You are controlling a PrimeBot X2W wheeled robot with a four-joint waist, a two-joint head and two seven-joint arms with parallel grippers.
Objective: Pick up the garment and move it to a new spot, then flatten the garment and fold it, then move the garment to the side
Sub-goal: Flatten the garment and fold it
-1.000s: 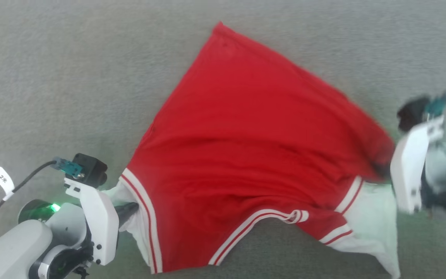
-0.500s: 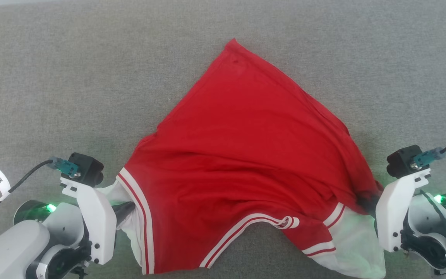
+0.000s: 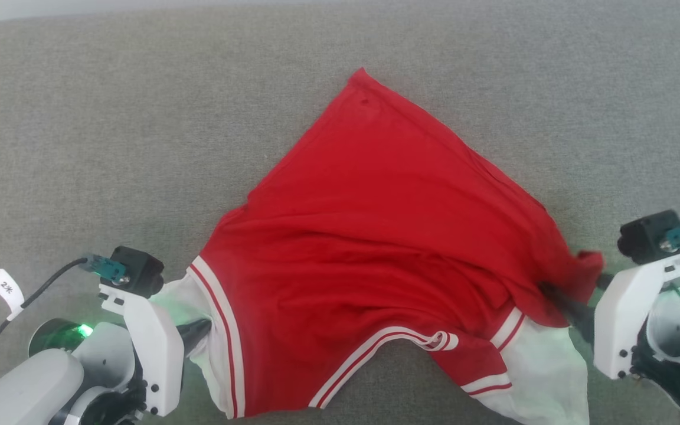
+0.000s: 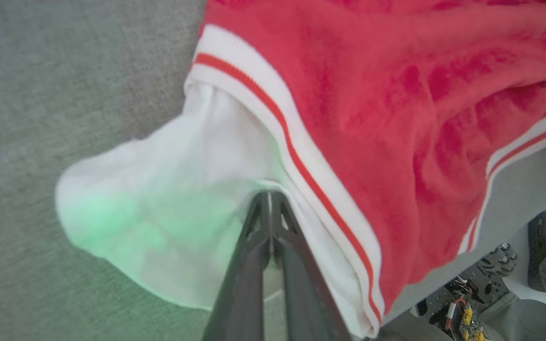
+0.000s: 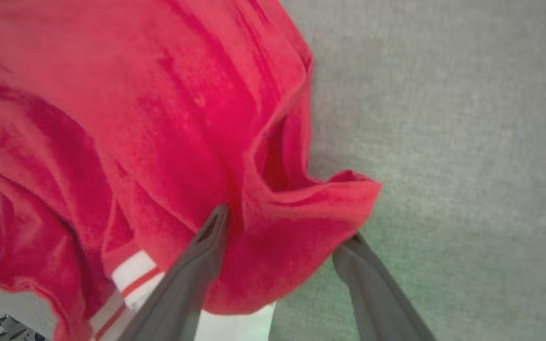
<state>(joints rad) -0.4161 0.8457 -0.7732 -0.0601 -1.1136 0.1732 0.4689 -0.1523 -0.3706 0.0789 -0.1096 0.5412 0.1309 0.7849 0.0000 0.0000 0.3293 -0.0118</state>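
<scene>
The garment (image 3: 375, 236) is a red jersey top with white sleeves and striped trim. It lies spread on the grey surface, one corner pointing far away and the neckline toward me. My left gripper (image 3: 197, 329) is at the lower left, shut on the white sleeve. The left wrist view shows its fingertips (image 4: 269, 198) pressed together on that white sleeve cloth (image 4: 168, 189). My right gripper (image 3: 576, 307) is at the garment's right edge. In the right wrist view its fingers (image 5: 206, 246) stand wide apart, and a loose red fold (image 5: 296, 222) lies between them. No number print shows.
The grey fabric surface (image 3: 110, 118) extends all around the garment, with free room to the far left and far right. In the left wrist view, past the surface's near edge, I see a person's dark shoe (image 4: 545, 237) and robot base hardware (image 4: 462, 312).
The right gripper has opened and let go of the red edge, which now sags between its fingers. The garment has settled lower onto the surface. The left gripper keeps its hold.
</scene>
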